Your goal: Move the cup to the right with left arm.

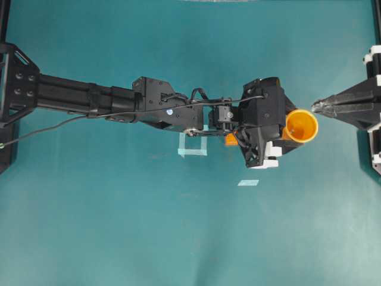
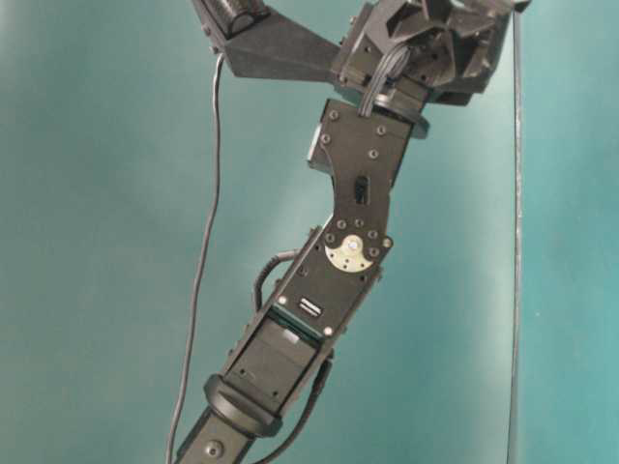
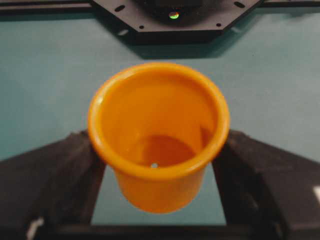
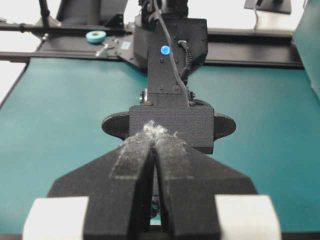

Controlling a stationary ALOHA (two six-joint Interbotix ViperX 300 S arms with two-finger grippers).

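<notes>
- Two black robot arms face each other over a teal desk.
- Stretched from the left, the long black jointed left arm ends in its tool, fingers clamped on either side of a small round orange-yellow plastic cup.
- Upright, the cup sits right of centre, near the right tool, whose fingers are pressed together.

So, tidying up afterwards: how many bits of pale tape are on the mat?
2: a square outline partly under the left arm, and a small strip below its gripper. More may be hidden.
</notes>
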